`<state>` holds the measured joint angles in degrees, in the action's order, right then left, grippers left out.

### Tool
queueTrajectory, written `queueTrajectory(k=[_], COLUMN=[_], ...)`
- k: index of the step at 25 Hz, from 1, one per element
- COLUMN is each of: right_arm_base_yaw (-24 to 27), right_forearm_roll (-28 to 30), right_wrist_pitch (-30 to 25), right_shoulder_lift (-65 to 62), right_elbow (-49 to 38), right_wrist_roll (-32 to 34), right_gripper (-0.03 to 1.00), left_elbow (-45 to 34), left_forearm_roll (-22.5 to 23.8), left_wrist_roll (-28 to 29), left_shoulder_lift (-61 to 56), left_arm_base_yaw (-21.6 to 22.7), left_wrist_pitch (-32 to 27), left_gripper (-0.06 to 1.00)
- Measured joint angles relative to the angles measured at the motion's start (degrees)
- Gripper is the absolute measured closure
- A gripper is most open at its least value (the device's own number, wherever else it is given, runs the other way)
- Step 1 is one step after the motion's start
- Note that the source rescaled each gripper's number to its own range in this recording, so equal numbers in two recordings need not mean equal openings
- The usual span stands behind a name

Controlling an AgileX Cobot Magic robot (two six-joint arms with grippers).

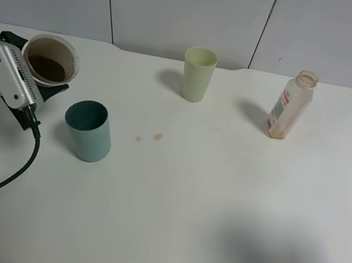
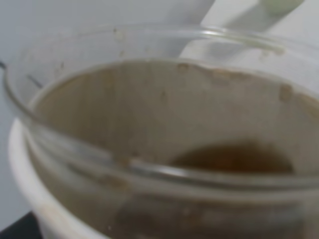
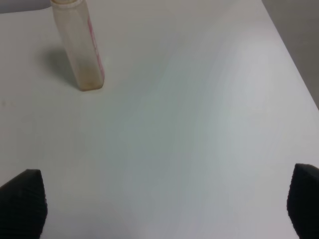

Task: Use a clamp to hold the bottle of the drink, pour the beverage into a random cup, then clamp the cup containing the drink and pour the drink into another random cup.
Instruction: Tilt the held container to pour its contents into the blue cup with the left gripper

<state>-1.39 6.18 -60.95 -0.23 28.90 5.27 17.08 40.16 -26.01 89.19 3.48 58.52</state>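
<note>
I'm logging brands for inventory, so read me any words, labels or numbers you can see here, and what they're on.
Label on the bottle: red print on white, too blurred to read in either view that shows it.
The teal cup, pale yellow-green cup and paper cup: no print visible.
Nothing else shows readable text.

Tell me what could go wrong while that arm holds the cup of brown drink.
The left gripper holds the cup with the drink beside the teal cup, not above it. Tipping now would probably spill onto the table. A pour could also splash: brown drops already mark the table nearby.
</note>
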Motion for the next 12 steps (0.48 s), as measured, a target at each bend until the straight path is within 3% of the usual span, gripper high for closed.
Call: queueTrajectory(k=[12], right_arm_base_yaw=[0.00], right_forearm_roll=[0.00], right_wrist_pitch=[0.00], right_shoulder_lift=[0.00], right_elbow=[0.00], right_wrist_roll=[0.00], right_gripper=[-0.03], left_elbow=[0.00], left_forearm_roll=[-1.64], left_wrist_roll=[-3.04], left_shoulder_lift=[0.00], left_arm_base_yaw=[-1.90], left_wrist_pitch=[-2.51], left_gripper=[0.93])
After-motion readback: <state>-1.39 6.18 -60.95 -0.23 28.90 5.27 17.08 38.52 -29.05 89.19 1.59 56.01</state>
